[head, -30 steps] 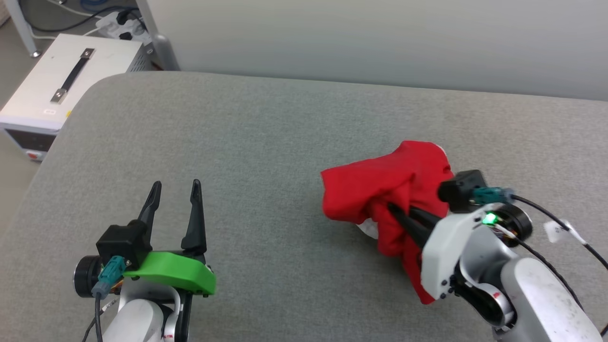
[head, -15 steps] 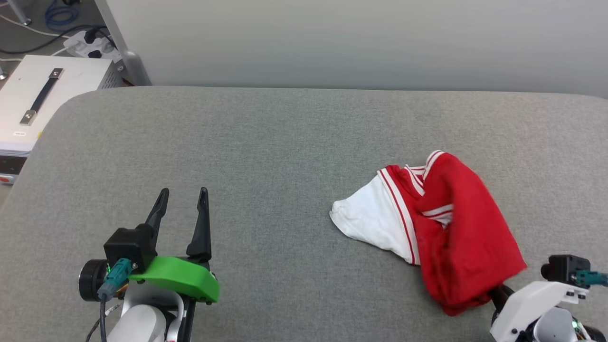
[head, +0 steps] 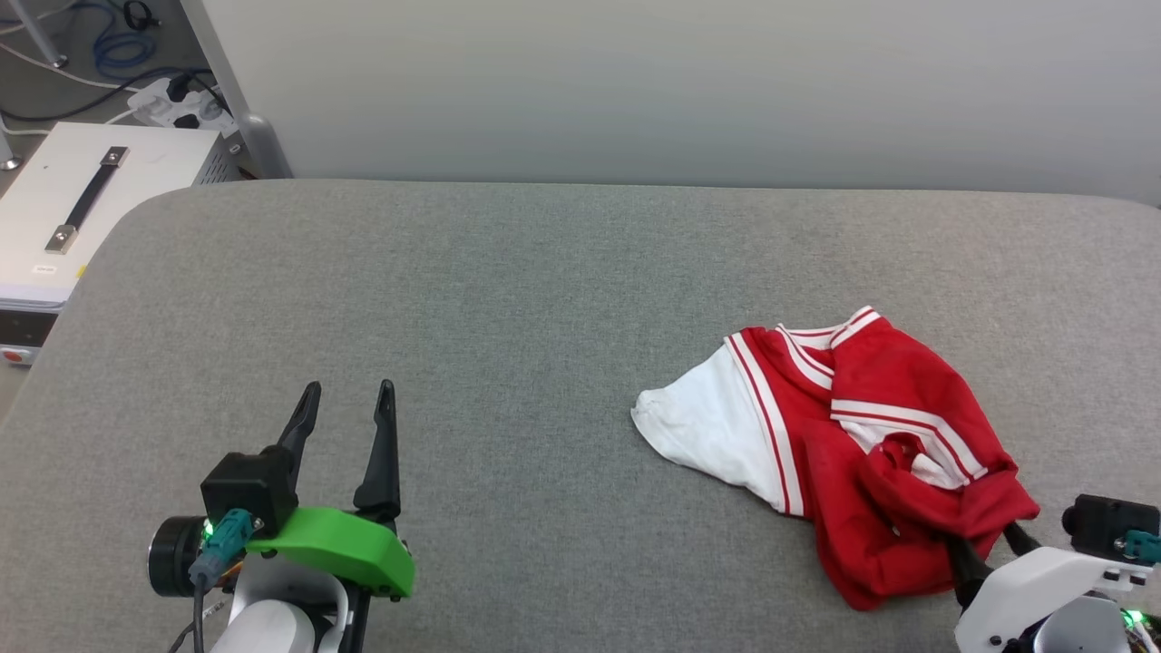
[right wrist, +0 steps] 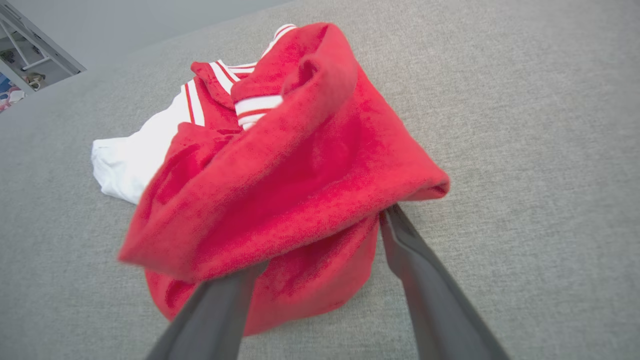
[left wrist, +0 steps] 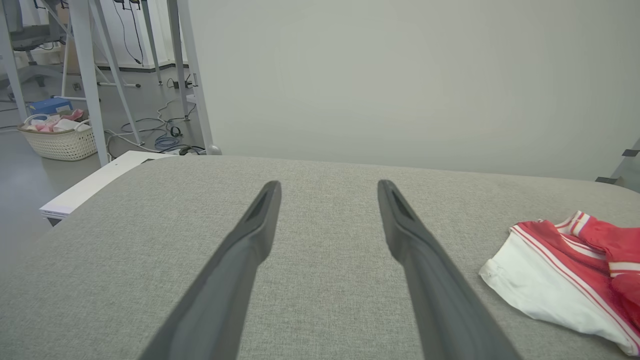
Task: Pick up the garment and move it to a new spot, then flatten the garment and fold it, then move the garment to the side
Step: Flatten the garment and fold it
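The garment [head: 871, 435] lies crumpled on the right part of the grey padded table [head: 508, 299], a white sleeve spread to its left and red-white striped trim showing on top. No lettering is visible. My right gripper [head: 987, 542] sits at the garment's near right edge, open. In the right wrist view the garment [right wrist: 280, 165] drapes loosely over the tips of the right gripper [right wrist: 325, 240]. My left gripper [head: 345, 399] rests open and empty at the near left. In the left wrist view, the left gripper [left wrist: 327, 187] points across bare table and the garment [left wrist: 565, 270] lies far right.
A white box with a black handle [head: 82, 209] stands off the table's far left corner, with cables and a power strip [head: 172, 91] behind it. A pale wall [head: 680, 82] runs along the table's far edge. A woven basket [left wrist: 60, 142] sits on the floor.
The right gripper carried the bunched garment toward the near right, laid it down and opened its fingers. The garment has slumped with its sleeve spread. The head view shifted too. The left arm stayed.
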Tool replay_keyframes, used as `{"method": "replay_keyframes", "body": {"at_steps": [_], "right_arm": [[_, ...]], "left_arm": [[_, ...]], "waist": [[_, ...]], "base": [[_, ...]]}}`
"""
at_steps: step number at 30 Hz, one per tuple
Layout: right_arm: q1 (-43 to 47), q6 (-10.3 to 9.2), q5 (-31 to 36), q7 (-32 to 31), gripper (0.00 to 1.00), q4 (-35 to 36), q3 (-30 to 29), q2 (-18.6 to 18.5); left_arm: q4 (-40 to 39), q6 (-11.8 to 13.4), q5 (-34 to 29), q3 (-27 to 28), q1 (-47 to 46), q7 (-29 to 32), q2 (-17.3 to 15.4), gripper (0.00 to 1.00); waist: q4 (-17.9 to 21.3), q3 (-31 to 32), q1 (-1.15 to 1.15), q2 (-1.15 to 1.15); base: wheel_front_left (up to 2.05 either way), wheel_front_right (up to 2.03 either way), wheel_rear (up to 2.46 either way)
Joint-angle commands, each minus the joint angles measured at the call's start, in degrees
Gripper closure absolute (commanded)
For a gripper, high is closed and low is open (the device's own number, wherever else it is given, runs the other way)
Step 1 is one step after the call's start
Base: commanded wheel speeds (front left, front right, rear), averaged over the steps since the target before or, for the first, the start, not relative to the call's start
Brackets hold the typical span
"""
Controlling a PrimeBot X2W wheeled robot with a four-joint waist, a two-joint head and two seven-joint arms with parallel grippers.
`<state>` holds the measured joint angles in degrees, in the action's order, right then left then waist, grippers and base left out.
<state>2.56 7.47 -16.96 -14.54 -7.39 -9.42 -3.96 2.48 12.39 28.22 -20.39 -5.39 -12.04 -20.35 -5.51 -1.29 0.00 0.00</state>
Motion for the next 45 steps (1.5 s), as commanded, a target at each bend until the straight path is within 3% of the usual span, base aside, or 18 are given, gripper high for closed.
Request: {"method": "replay_keyframes", "body": {"at_steps": [1, 8, 16, 22, 26, 32, 40, 45], "right_arm": [[0.75, 0.02, 1.18, 1.56, 0.0, 1.73, -0.22, 0.01], [1.82, 0.02, 8.02, 7.41, 0.0, 11.62, -0.54, 0.62], [2.93, 0.02, 11.16, 7.78, 0.0, 17.77, 2.77, 1.01], [1.52, 0.02, 9.84, 7.91, 0.0, 19.98, 6.38, 1.06], [0.21, 0.02, 8.93, 8.61, 0.0, 20.75, 8.6, 1.07], [-0.96, 0.02, 8.06, 9.2, 0.0, 21.11, 9.93, 1.08], [-2.05, 0.02, 6.61, 10.38, 0.0, 20.92, 10.51, 1.08], [-2.66, 0.02, 5.45, 11.52, 0.0, 20.32, 10.66, 1.08]], "left_arm": [[-0.1, 0.43, 0.34, -0.01, 0.74, 0.14, -0.51, 0.0], [-0.69, 1.04, 0.6, 0.16, 1.26, 0.45, -0.83, 0.0], [-0.79, 1.19, 1.09, 0.16, 0.87, 1.6, -1.32, 0.0], [0.41, -1.63, 1.04, -2.93, -3.83, 5.91, -1.27, 0.0], [3.98, -5.92, 1.81, -7.68, -10.12, 12.61, 0.64, 0.0], [9.85, -9.87, 3.55, -12.84, -17.28, 24.07, 3.38, 0.0], [20.08, -12.48, 6.66, -15.72, -26.2, 40.04, 4.84, 0.0], [26.66, -12.47, 5.65, -16.85, -31.17, 44.21, 5.05, 0.0]], "waist": [[0.01, 0.26, 0.0, 0.0], [0.52, 0.56, 0.0, 0.0], [2.3, 0.11, 0.0, 0.0], [5.59, -2.51, 0.0, 0.0], [9.09, -4.5, 0.0, 0.0], [13.07, -6.78, 0.0, 0.0], [16.59, -10.4, 0.0, 0.0], [17.84, -12.63, 0.0, 0.0]], "base": [[0.0, 0.0, 0.0], [0.0, 0.0, 0.0], [0.0, 0.0, 0.0], [0.0, 0.0, 0.0], [0.0, 0.0, 0.0], [0.0, 0.0, 0.0], [0.0, 0.0, 0.0], [0.0, 0.0, 0.0]]}}
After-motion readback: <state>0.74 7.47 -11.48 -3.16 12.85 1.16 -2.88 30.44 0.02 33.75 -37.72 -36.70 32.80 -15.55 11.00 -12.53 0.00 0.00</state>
